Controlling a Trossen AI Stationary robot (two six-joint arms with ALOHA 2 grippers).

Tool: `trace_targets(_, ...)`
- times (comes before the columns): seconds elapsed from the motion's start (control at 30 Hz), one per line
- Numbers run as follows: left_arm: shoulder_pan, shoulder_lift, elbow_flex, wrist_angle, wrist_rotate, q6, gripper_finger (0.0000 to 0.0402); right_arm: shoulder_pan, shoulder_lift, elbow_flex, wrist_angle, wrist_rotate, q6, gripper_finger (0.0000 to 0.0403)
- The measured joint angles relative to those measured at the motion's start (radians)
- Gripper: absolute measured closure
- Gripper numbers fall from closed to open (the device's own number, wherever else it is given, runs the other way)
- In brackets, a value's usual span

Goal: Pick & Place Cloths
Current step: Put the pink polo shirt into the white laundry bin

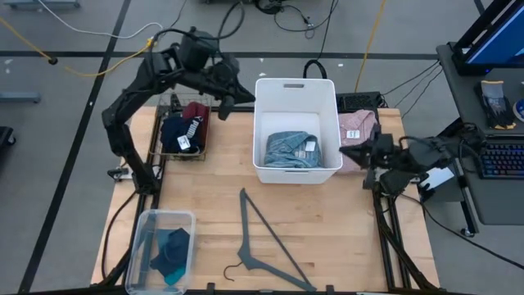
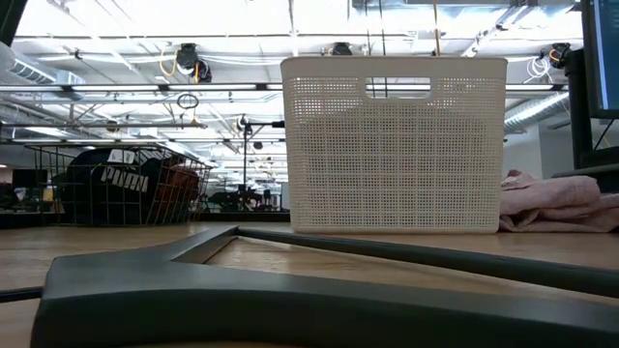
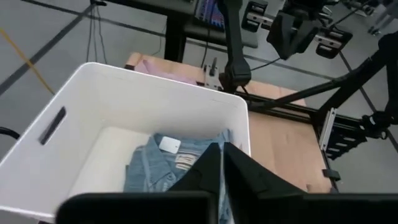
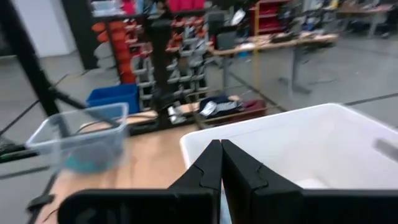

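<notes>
A folded slate-blue cloth [image 1: 291,150] with a tag lies on the floor of the white bin [image 1: 264,123]; it also shows in the left wrist view [image 3: 155,171]. Navy and maroon cloths [image 1: 187,127] fill the wire basket [image 1: 168,106] to the bin's left. A pink cloth [image 1: 358,129] lies on the table to the bin's right. A teal cloth [image 1: 173,250] sits in the clear box [image 1: 147,221]. My left gripper [image 1: 229,102] hangs shut and empty, raised beside the bin's left rim. My right gripper [image 1: 345,152] is shut and empty over the pink cloth.
A grey clothes hanger [image 1: 266,246] lies flat on the wooden table near the front, large in the low view [image 2: 290,280]. The white bin [image 2: 392,145] stands tall mid-table. The hanger lies between the bin and the front edge.
</notes>
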Motion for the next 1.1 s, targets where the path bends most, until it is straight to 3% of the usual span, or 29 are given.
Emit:
trace_targets(0.47,0.045,-0.014,0.000,-0.049,0.057,0.077,0.0396,0.000,-0.110,0.000,-0.006,0.179,-0.026,0.0403)
trace_targets(0.9,0.025,-0.014,-0.003,-0.007,0.058,0.117,0.0396,0.000,-0.118,0.000,-0.144,0.235,0.081,0.0403)
trace_targets(1.1,-0.001,-0.034,-0.131,0.107,0.056,0.096,0.0398,0.000,-0.118,0.000,-0.192,0.263,0.128,0.0403)
